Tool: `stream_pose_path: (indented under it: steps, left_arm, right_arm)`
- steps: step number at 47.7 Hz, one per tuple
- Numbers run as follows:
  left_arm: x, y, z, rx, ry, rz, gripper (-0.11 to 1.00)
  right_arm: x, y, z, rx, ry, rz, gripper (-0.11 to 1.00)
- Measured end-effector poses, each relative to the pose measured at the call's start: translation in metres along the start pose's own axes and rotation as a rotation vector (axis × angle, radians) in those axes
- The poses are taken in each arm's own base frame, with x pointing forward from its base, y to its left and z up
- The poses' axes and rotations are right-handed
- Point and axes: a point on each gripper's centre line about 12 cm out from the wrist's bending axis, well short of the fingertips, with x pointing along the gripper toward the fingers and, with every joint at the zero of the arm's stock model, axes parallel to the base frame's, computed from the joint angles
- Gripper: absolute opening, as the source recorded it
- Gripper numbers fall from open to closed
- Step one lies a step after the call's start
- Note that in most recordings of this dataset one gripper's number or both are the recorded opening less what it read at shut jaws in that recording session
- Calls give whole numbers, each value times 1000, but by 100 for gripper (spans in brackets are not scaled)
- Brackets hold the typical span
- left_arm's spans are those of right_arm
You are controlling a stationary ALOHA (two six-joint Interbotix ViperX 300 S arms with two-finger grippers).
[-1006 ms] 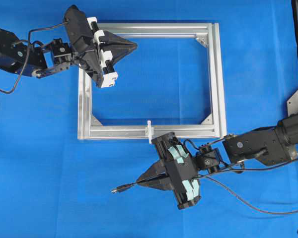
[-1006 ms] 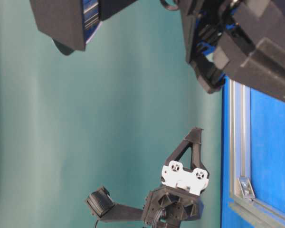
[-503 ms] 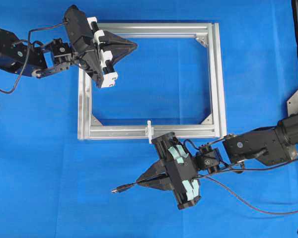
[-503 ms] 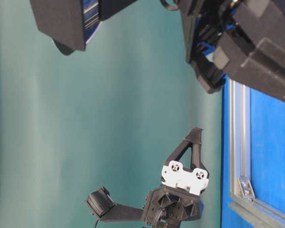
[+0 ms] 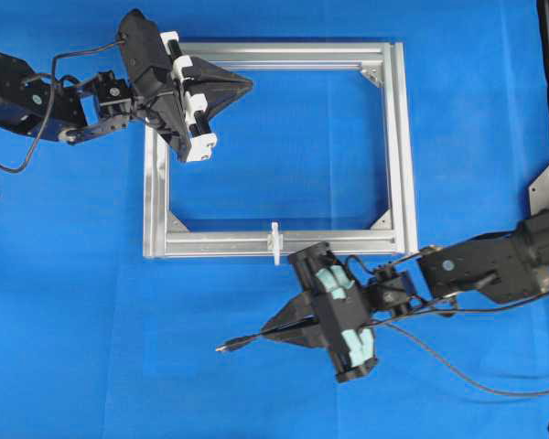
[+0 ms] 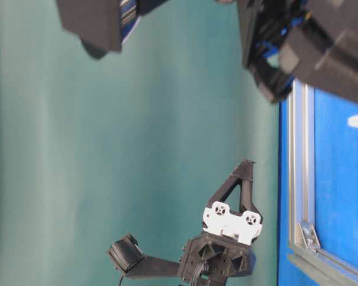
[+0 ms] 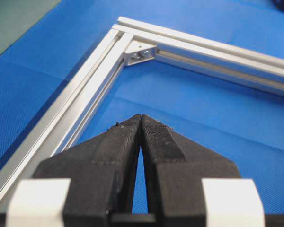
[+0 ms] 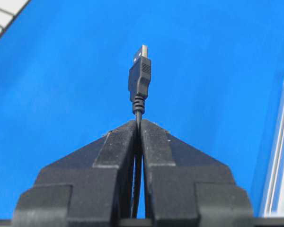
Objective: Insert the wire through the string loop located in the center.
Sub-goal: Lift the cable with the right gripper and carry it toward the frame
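- Wire (image 5: pixel 256 339): black cable with a small plug at its end; in the overhead view we see the plug (image 8: pixel 139 75) sticking out past the fingertips of the right claw (image 5: pixel 276 329), clear of the blue mat (image 5: pixel 91 320) and pointing left. The rest of the cable trails back to the right under the arm.
- Right claw: closed on the wire just behind the plug, as our wrist view shows plainly, the cable pinched between the two black fingers (image 8: pixel 116 151).
- Change: against the overhead picture of a second ago, this claw and the plug sit slightly further right and lower, with the hand turned a little. We judge this a small repositioning, not yet an approach.
- String loop (image 5: pixel 275 242): small white upright tie on the near bar of the silver frame (image 5: pixel 398 146), middle of that bar. It stands above and just right of the plug, apart from it; nothing is threaded yet.
- Left claw (image 5: pixel 247 84): closed, holding nothing, over the frame's far left corner, unmoved from the earlier pictures.
- Outlook: we reckon the plug must next be turned toward the loop.
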Motion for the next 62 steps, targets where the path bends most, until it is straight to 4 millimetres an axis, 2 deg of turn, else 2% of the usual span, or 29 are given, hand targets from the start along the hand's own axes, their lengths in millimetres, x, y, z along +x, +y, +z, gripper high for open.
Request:
stream_pose_path:
  steps: [33, 41, 53, 62]
  left_arm:
    - [0, 0, 1, 0, -2, 0, 0]
    - [0, 0, 1, 0, -2, 0, 0]
    - [0, 0, 1, 0, -2, 0, 0]
    - [0, 0, 1, 0, -2, 0, 0]
  right_arm:
    - [-82, -5, -48, 75, 56, -40, -2]
    - [-89, -5, -51, 76, 50, -40, -2]
    - [-90, -7, -51, 73, 48, -44, -2]
    - [-90, -22, -50, 100, 44, -91, -2]
